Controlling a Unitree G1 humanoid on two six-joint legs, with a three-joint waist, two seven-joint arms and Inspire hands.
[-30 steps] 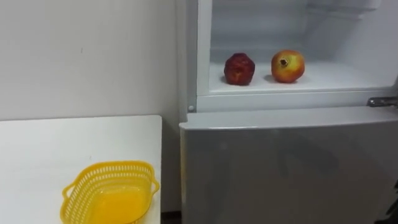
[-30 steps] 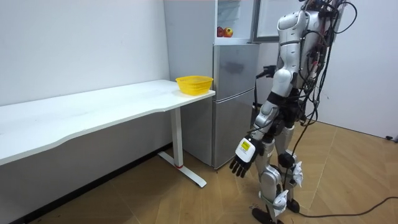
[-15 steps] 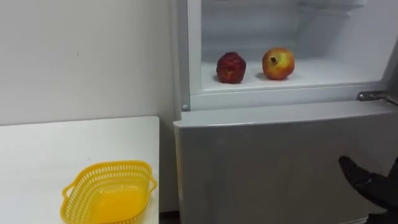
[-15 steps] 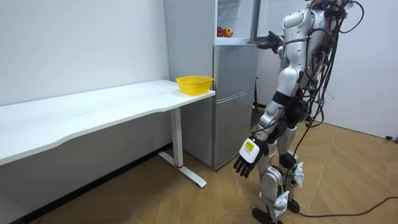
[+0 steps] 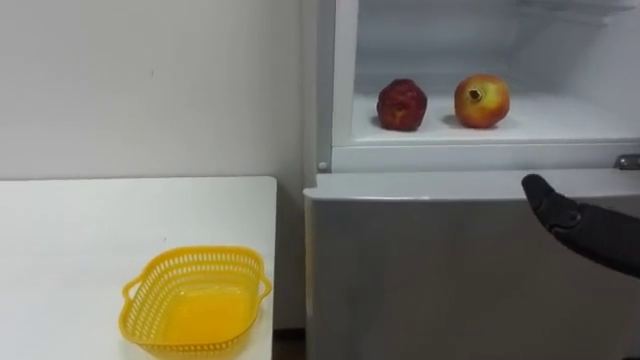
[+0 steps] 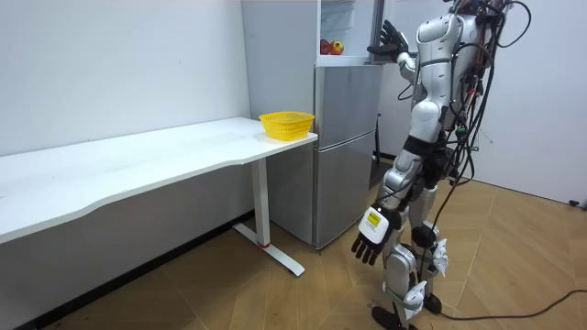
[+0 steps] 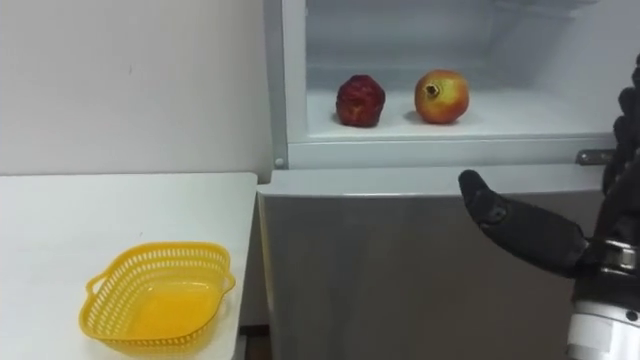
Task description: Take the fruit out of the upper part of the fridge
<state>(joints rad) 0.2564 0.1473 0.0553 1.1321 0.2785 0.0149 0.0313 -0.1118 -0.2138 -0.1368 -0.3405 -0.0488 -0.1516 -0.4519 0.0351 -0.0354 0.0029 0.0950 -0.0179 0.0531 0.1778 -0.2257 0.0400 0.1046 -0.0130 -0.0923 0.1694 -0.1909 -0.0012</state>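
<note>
Right hand point(image 7: 525, 235), fingers straight, empty, hovers in front and to the right of the fridge shelf point(image 7: 520, 125) carrying pomegranate point(image 7: 441, 96) and dark fruit point(image 7: 360, 101) (apparently a second pomegranate); basket point(image 7: 150, 250) at bench's point(image 7: 60, 230) right edge.

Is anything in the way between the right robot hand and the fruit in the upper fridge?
Nothing visible does. The open right robot hand is in front and to the right of the open upper compartment, where the dark fruit and yellow-red fruit sit unblocked.
</note>
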